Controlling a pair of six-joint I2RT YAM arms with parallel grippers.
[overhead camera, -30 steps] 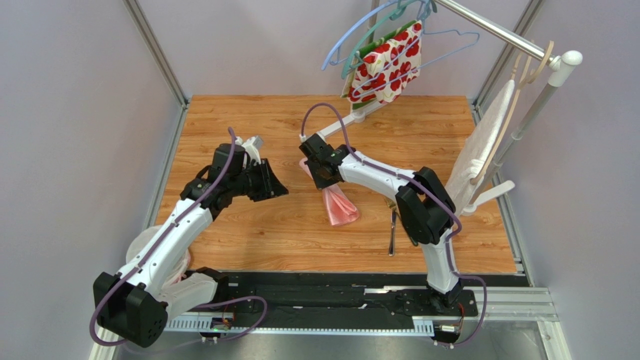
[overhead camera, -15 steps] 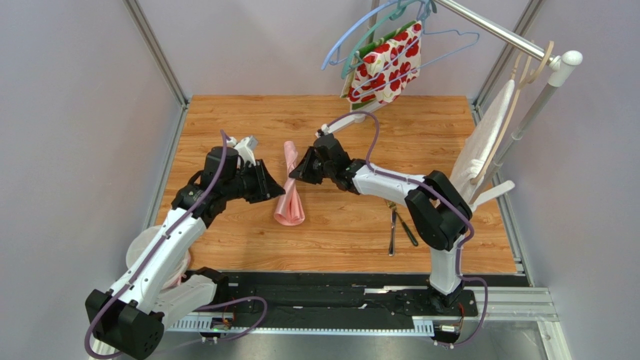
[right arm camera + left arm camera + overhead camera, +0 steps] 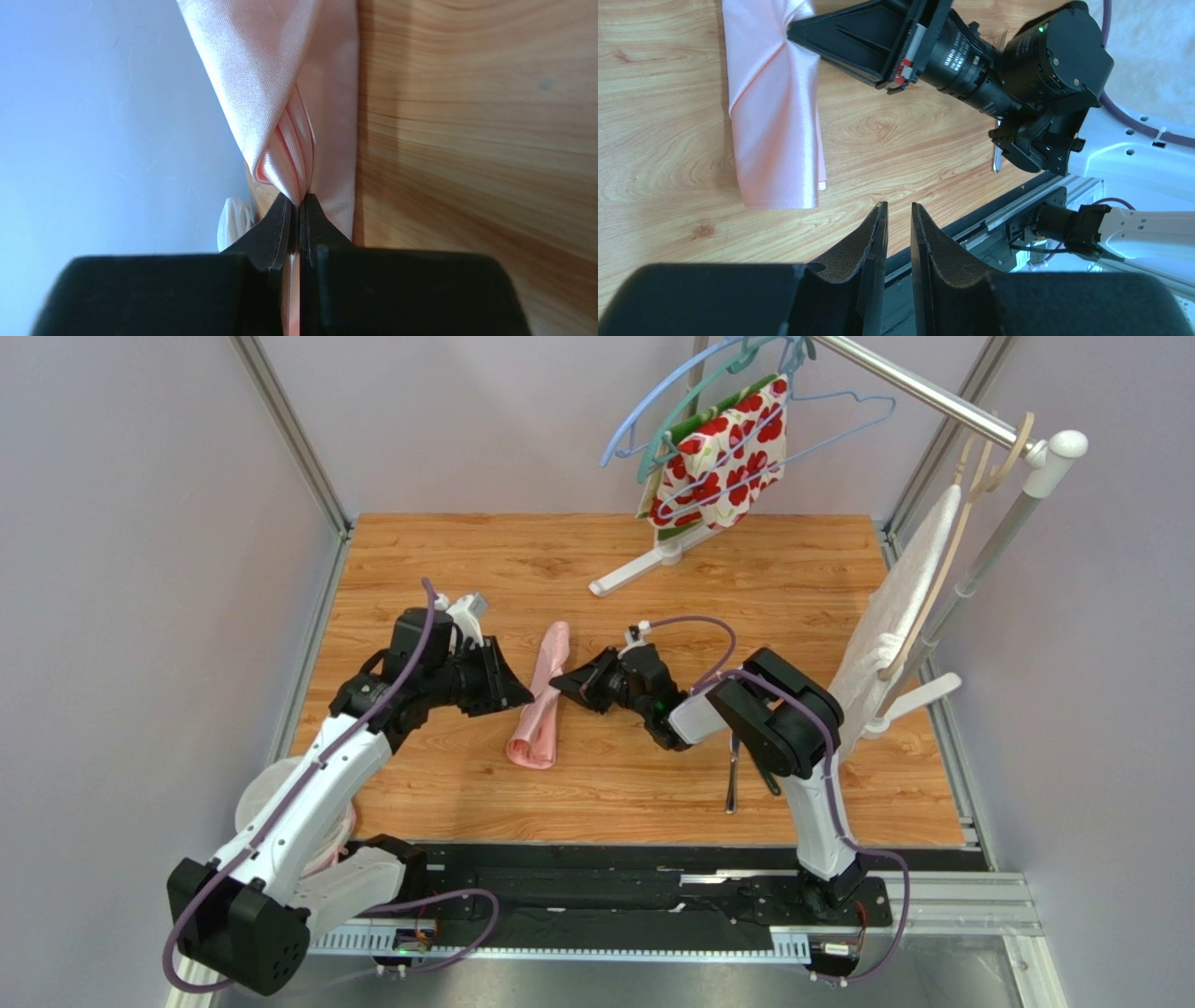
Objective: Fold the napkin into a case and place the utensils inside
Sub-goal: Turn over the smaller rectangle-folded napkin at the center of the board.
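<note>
The light-pink napkin lies as a long narrow folded strip on the wooden table, left of centre. My right gripper is shut on its right edge about halfway along; the right wrist view shows pink folds bunched between the tips. My left gripper hovers just left of the strip, its jaws a little apart with nothing between them. In the left wrist view the napkin lies ahead, apart from those fingers. The utensils, a fork and a darker piece, lie at the right front.
A clothes rack stands at the back right, with hangers and a red-and-white floral cloth. A white cloth hangs at the right edge. The rack's white foot rests on the table behind the arms. A pale round object sits under the left arm.
My right gripper has carried the napkin a little way leftward over the table. The left arm has shifted only slightly.
</note>
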